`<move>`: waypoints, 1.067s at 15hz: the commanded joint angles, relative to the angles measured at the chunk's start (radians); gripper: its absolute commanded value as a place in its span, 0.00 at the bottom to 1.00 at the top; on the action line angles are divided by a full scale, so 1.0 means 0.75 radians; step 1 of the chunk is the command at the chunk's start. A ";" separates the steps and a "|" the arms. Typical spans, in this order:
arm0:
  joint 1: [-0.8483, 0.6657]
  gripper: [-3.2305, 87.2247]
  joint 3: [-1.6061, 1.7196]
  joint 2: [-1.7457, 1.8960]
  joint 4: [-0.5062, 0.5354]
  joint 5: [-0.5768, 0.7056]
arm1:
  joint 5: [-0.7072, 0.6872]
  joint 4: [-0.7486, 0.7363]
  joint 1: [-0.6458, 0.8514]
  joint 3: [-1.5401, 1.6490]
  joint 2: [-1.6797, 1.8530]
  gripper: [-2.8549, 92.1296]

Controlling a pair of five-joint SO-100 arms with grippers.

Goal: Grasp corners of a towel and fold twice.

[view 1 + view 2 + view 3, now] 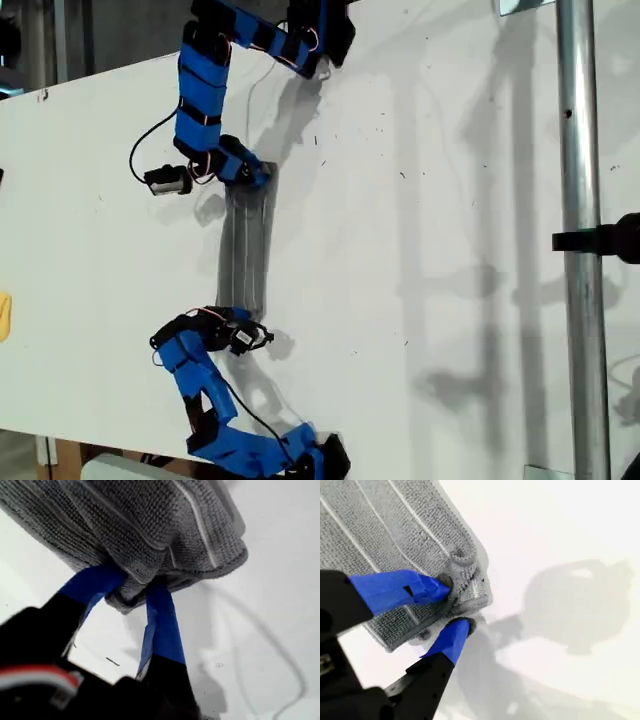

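The grey striped towel point(245, 245) is gathered into a narrow band on the white table, stretched between two blue grippers in the exterior view. One arm's gripper point(256, 176) holds its upper end and the other arm's gripper point(252, 336) is open at its lower end; the wrist views do not tell which arm is which. My first gripper point(135, 582) is shut on a bunched edge of the towel point(150, 525), which hangs above the table. My second gripper point(456, 606) is open at a curled, frayed corner point(465, 575) of the towel point(380, 535).
A small yellow object point(3, 315) lies at the exterior view's left edge. A metal pole point(580, 240) with a black clamp point(612, 238) runs down the exterior view's right side. A black cable point(140, 150) loops beside the upper arm.
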 commanded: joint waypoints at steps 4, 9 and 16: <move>0.039 0.24 0.245 0.487 0.043 -0.031 | 0.151 0.346 -0.088 0.092 0.605 0.40; 0.303 0.22 0.867 1.417 -0.010 -0.147 | 0.818 0.747 -0.350 0.448 1.446 0.42; 0.785 0.22 2.248 3.097 -0.376 -0.591 | 1.501 0.871 -0.753 0.597 1.824 0.51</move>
